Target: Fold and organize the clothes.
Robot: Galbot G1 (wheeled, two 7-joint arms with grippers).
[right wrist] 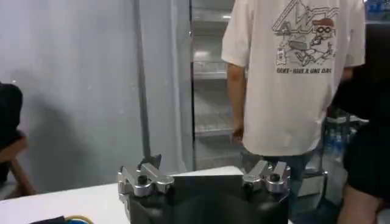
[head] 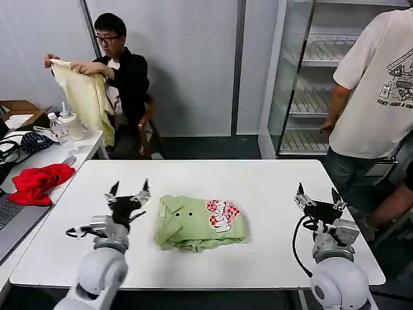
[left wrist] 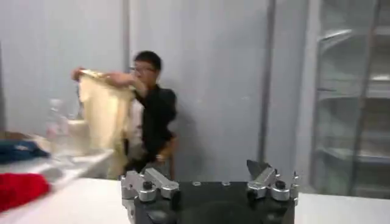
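A pale green shirt (head: 199,223) is laid folded at the middle of the white table (head: 271,184), its red-and-white checkered print turned up. The left gripper (head: 128,191) is held open just left of it; the right gripper (head: 317,197) is held open, well apart, near the right edge.

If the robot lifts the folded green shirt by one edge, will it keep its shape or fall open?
The green shirt is soft cloth with wrinkled, layered edges, so it would probably sag and unfold. It looks thin and likely light. Pushed across the white table, it may bunch rather than slide whole.
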